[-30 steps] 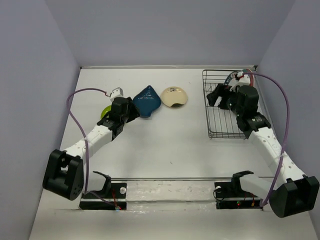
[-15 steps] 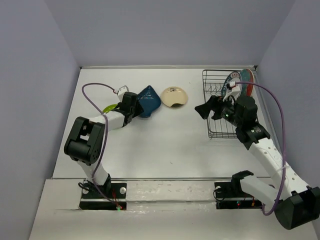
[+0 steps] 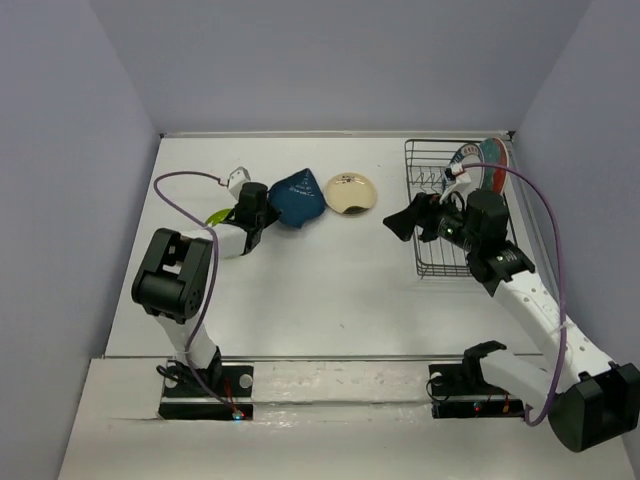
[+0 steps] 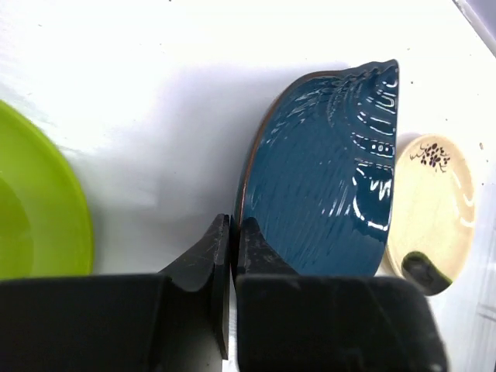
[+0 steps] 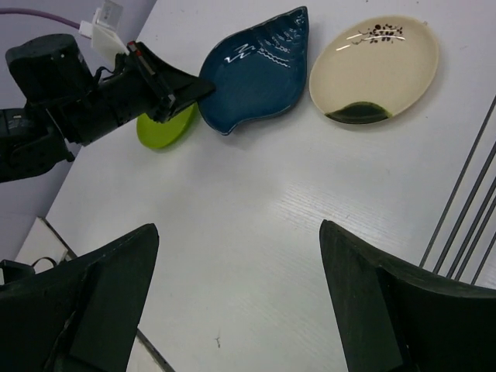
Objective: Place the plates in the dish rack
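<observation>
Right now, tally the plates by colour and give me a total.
lime-green plate: 1
dark teal plate: 1
cream plate: 1
red-and-teal plate, standing in the dish rack: 1
white plate with dark rim, also in the rack: 1
Total: 5

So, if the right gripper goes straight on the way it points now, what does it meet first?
Probably the dark teal plate, which lies ahead of the open right gripper across the table. Depth is unclear, so it may touch the table first.
</observation>
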### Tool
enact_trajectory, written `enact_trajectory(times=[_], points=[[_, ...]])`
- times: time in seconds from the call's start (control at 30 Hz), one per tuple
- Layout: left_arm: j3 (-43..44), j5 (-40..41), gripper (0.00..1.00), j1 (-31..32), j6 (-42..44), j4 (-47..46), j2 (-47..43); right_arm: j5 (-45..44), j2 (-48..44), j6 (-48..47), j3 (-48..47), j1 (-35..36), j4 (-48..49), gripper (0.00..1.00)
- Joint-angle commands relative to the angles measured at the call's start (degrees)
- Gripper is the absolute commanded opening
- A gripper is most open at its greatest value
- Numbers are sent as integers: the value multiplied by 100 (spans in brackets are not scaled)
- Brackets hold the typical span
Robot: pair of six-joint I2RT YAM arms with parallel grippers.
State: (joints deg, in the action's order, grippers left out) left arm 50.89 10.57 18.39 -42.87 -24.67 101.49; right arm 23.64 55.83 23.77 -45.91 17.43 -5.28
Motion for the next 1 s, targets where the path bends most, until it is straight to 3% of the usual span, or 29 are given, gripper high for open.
enact_trajectory(times=[0.0,0.27,0.37,0.53,0.8,0.97], points=[[-588,411,6,15,113,-214,-692,229,155,119,47,137,457,90],[-1599,341,6,15,-247,-381,-2878,370,1025,777,29,752,1414,91],[-2037,95,6,85,-493,-469,-3740,264,1394,1261,126,955,2028,93],[-2619,-414,6,410,-906,-723,-4908,27,1957,1691,-259,1165,2250,95],[-3076,-775,6,938,-1197,-1013,-5754,-70,2906,1877,-779,1772,2699,95],[-3217,-644,6,1210,-1285,-1347,-5992,0,3188,2175,-700,1843,3129,87]])
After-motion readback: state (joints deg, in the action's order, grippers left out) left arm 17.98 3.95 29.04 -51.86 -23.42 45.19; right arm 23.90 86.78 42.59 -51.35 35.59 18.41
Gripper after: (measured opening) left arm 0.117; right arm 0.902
